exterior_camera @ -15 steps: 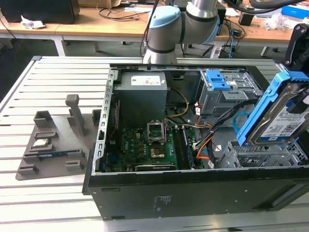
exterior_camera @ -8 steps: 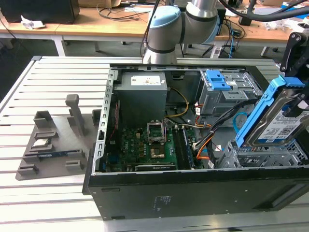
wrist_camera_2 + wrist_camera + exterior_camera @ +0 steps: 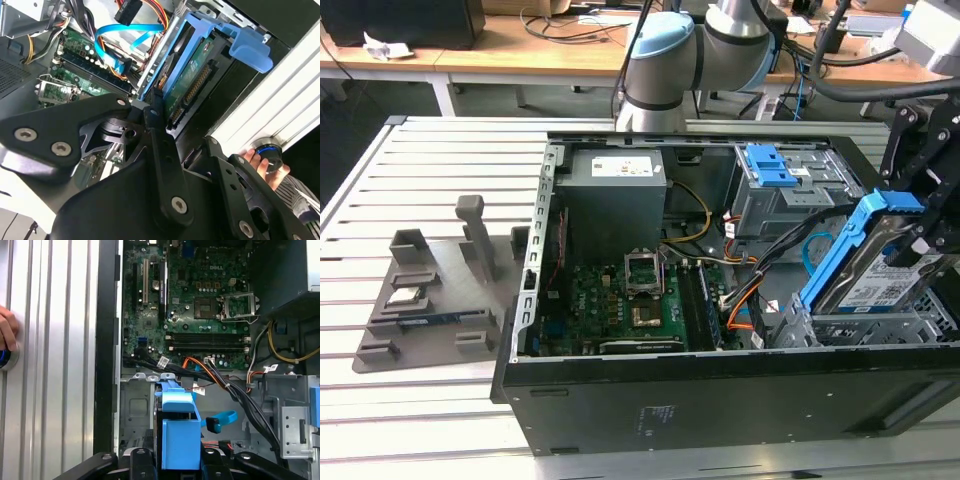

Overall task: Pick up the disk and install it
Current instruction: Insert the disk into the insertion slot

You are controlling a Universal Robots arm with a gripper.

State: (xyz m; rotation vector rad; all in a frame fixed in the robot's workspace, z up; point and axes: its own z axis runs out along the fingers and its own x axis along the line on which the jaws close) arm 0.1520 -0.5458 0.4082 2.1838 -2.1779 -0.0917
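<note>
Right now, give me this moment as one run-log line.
phase: install | gripper: shut on the disk | disk: tilted, lower end at drive bay, not seated | case: open

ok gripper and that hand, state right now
Gripper: closed on the disk.
Person's hand: on a round knob, holding nothing.

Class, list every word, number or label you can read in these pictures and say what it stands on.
No text reads clearly enough to quote.
Barcode label on the disk: too small.
Sticker on the power supply: blurred.
Sticker on the computer case: too small.
Printing on the motherboard: too small.
</note>
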